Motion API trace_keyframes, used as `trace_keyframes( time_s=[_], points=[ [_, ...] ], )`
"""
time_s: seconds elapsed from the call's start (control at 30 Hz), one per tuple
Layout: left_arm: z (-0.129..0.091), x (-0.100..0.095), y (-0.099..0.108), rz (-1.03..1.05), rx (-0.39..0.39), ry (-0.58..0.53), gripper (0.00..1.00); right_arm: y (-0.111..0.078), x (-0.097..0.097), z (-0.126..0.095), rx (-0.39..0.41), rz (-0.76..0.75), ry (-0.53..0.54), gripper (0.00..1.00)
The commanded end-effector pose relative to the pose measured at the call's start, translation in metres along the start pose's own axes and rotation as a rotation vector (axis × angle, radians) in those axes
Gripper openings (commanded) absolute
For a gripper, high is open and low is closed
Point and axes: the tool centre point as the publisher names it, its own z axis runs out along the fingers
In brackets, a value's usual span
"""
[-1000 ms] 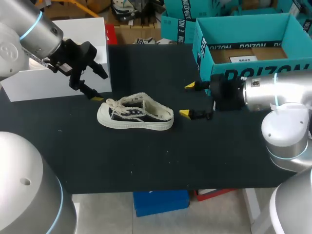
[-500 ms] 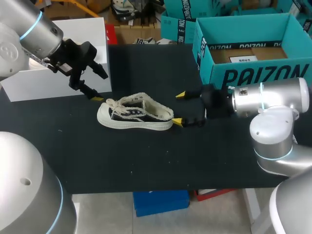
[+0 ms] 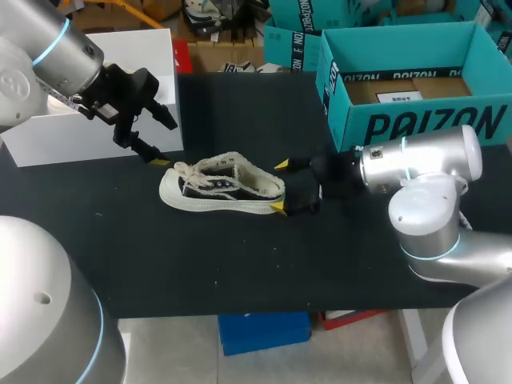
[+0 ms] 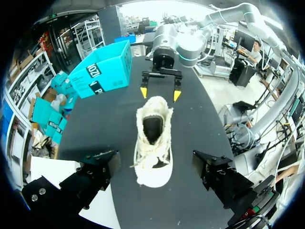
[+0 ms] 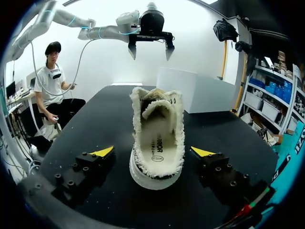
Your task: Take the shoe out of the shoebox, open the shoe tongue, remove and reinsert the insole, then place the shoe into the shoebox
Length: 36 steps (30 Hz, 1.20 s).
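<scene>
The right gripper (image 3: 280, 186) is wide open. Its two yellow-tipped fingers stand one on each side of the heel of a shoe (image 3: 222, 188), with a small gap on both sides, so it grips nothing. The right arm (image 3: 408, 164) behind it reaches in low and level from the right edge of the black table (image 3: 240, 264).

The left gripper (image 3: 166, 142) is also spread open and empty. It hangs just above and beyond the toe of the shoe, pointing down along it, and the left arm (image 3: 56, 56) comes in from the far left corner.

The shoe is a small dark canvas sneaker with frayed cream edging. It stands upright on its sole near the middle of the table, toe toward the left edge and heel toward the right. Its pale insole (image 5: 157, 138) lies inside.

The open teal shoebox (image 3: 400, 120) sits at the far right corner, well apart from the shoe. A white box (image 3: 88, 136) stands at the far left edge.
</scene>
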Motion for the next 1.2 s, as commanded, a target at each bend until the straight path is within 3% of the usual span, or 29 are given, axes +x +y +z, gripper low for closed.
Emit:
trace_keyframes(
  time_s=[0.03, 1.17, 1.2],
  points=[
    [0.001, 0.001, 0.001, 0.002, 0.002, -0.005, 1.00, -0.004, 0.000, 0.011, 0.006, 0.013, -0.006, 1.00],
    [0.001, 0.001, 0.001, 0.002, 0.002, -0.005, 1.00, -0.026, -0.011, 0.033, 0.002, 0.093, 0.012, 1.00],
    [0.001, 0.001, 0.001, 0.002, 0.002, -0.005, 1.00, -0.026, -0.011, 0.034, 0.002, 0.087, 0.008, 0.13]
  ],
)
